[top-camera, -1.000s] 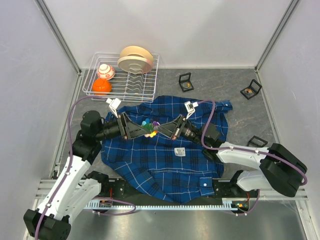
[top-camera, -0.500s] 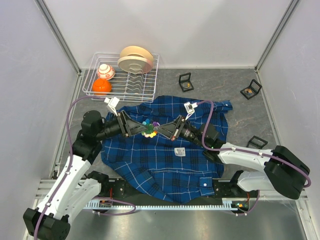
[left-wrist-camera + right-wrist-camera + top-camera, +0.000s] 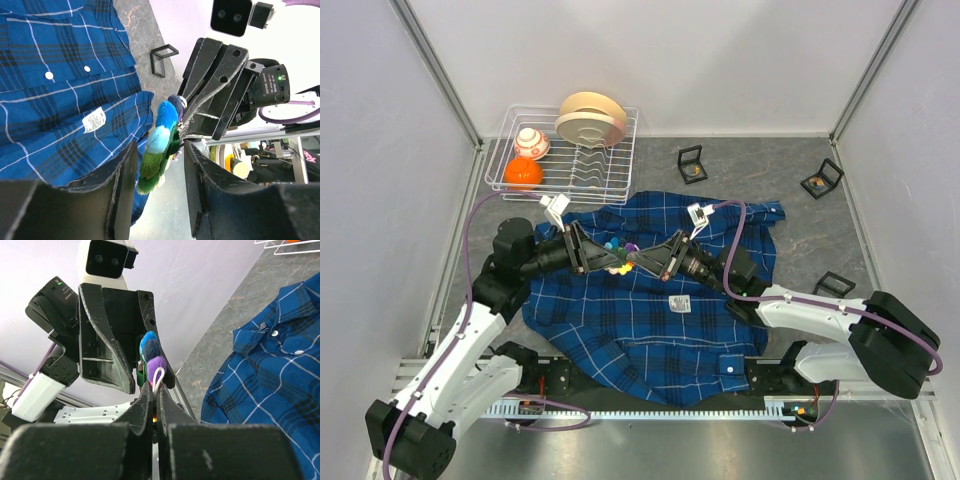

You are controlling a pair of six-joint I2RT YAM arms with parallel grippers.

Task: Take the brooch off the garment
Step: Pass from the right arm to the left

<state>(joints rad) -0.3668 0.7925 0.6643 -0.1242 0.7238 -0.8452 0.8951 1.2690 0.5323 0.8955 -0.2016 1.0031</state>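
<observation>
The garment [image 3: 650, 320], a dark-blue plaid shirt with white buttons, lies spread on the grey table [image 3: 760, 165]. Above its upper middle hangs the brooch [image 3: 620, 256], a cluster of green, blue and purple pom-poms. My right gripper [image 3: 638, 262] reaches in from the right and is shut on the brooch's white loop [image 3: 159, 376]. My left gripper [image 3: 160, 150] comes from the left, open, with one finger on each side of the brooch [image 3: 162, 145] and a gap showing on both sides. The shirt [image 3: 60, 100] lies below, and the collar end [image 3: 280, 370] shows in the right wrist view.
A white wire dish rack [image 3: 563, 172] at the back left holds beige plates [image 3: 590, 118], an orange bowl [image 3: 523, 172] and a white-and-orange bowl [image 3: 531, 143]. Small black frames stand on the table: one [image 3: 692, 165] at the back, one [image 3: 822, 180] at the back right, one [image 3: 835, 283] at the right.
My left gripper has slid right so its fingers now straddle the brooch, and its jaws have narrowed. The right gripper keeps its hold and has barely moved.
</observation>
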